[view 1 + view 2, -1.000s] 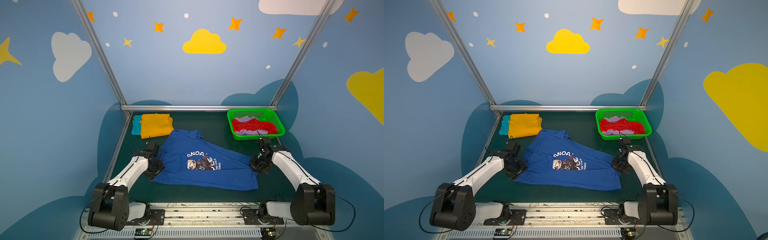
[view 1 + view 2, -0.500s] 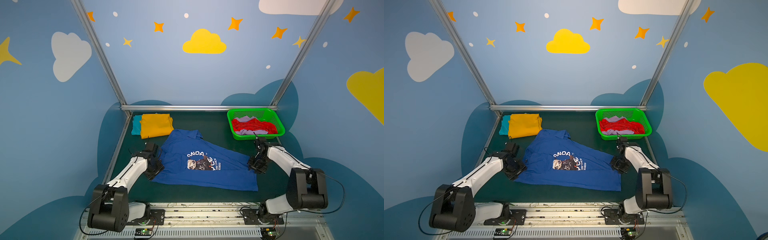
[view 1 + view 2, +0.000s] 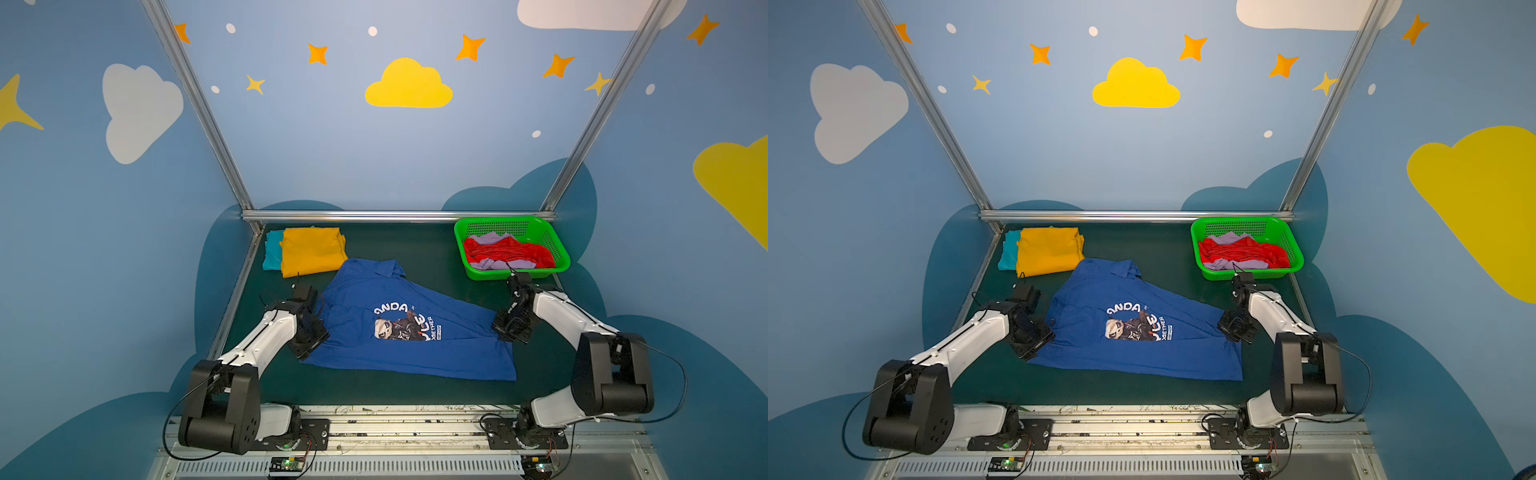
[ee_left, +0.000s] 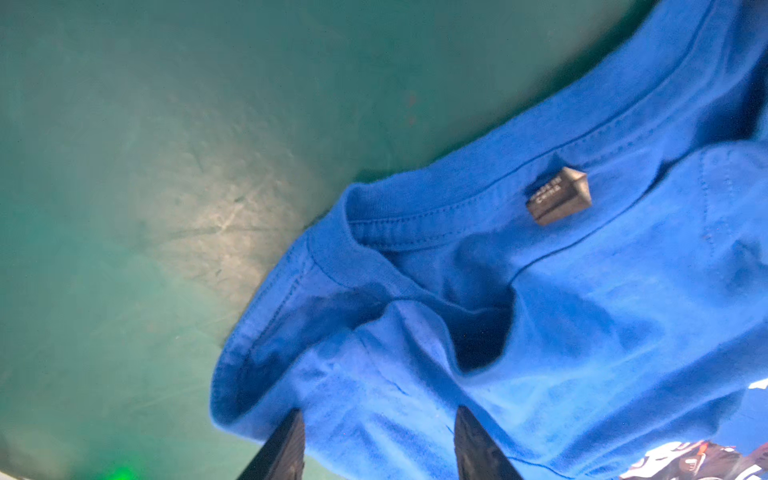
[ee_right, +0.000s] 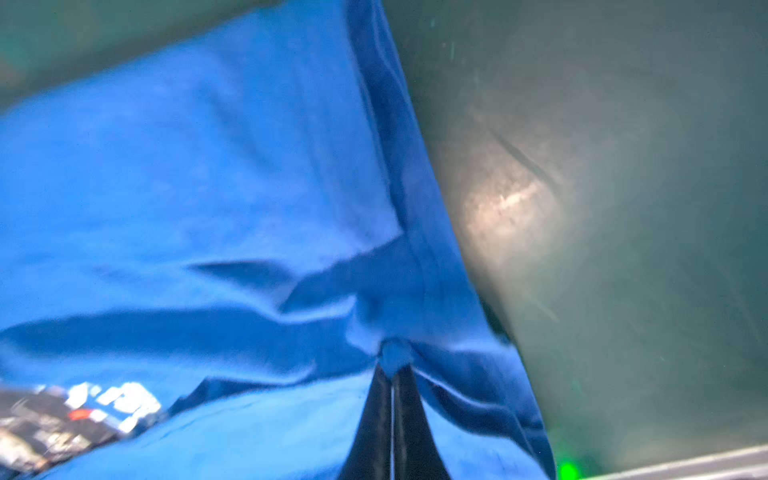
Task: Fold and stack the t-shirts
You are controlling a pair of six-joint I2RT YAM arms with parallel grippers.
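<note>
**Top views.** In both top views the blue t-shirt (image 3: 365,299) (image 3: 1096,299) lies spread, print up, on the middle of the counter (image 3: 415,253). Your left tool (image 3: 316,332) (image 3: 1038,336) sits at its left edge and your right tool (image 3: 505,330) (image 3: 1231,328) at its right edge. From here you cannot tell how wide either stands. At the far left corner a folded yellow t-shirt (image 3: 311,251) lies on a teal t-shirt (image 3: 272,253). A red t-shirt (image 3: 503,251) and a lilac t-shirt (image 3: 492,237) lie crumpled in the green basket (image 3: 557,249) at the far right.

**Left wrist view.** Your left tool (image 4: 378,415) stands partly open. Cloth of the blue t-shirt (image 4: 582,311) below the collar (image 4: 374,232) lies flat between its parted fingers. A grey label (image 4: 559,195) shows inside the collar.

**Right wrist view.** Your right tool (image 5: 392,370) is closed tight, with a small nub of the blue t-shirt (image 5: 208,166) pinched at its tips. The cloth puckers toward the tool.
</note>
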